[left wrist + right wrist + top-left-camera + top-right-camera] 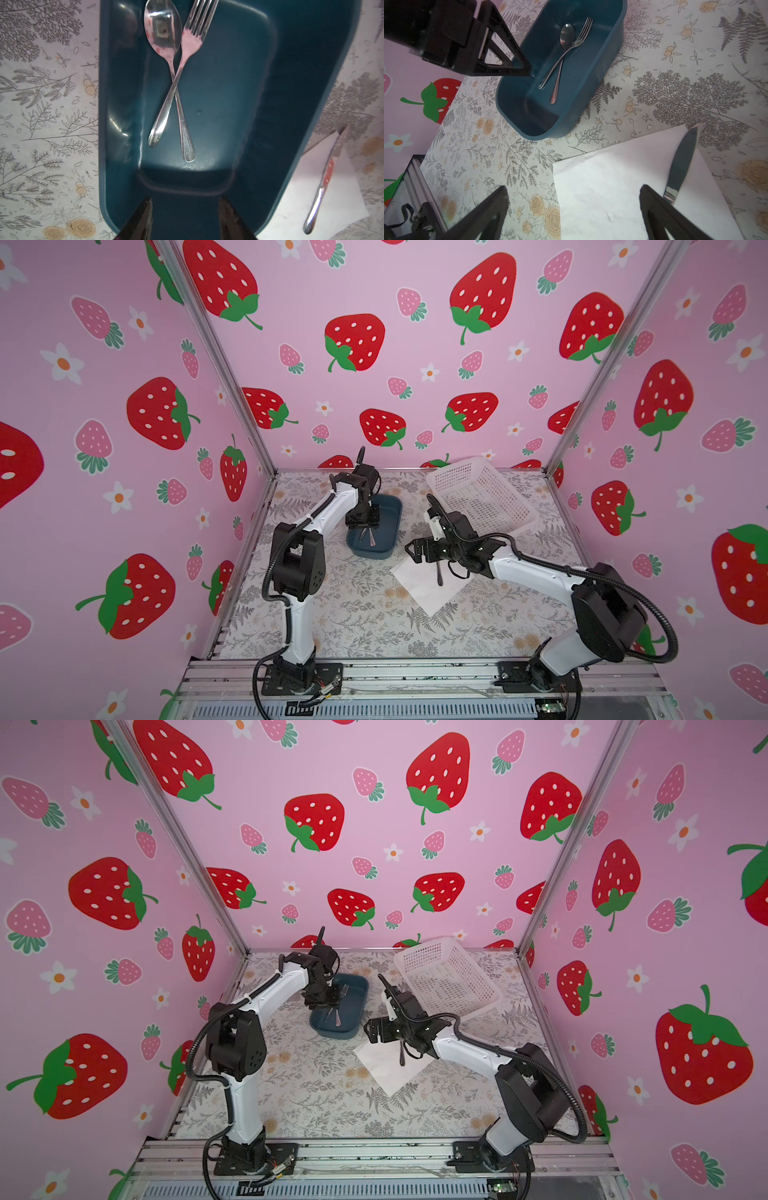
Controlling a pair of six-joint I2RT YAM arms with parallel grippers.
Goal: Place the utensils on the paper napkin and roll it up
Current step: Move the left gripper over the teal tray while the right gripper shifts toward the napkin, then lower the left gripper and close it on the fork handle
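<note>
A silver spoon [162,27] and fork [193,39] lie crossed on the floor of the blue tub [239,104]. My left gripper [185,205] hangs above the tub's near end, over their handle ends. Its jaws are apart with nothing between them. The knife [681,164] lies on the white paper napkin [612,176], its blade tip just past one edge. My right gripper [574,193] is open above the napkin's edge, holding nothing. In a top view the napkin [419,585] lies right of the tub [390,531].
A white perforated basket [482,493] sits tilted at the back right, behind my right arm. The floral tabletop [353,614] stretches in front of the tub and napkin. Pink strawberry walls close in three sides.
</note>
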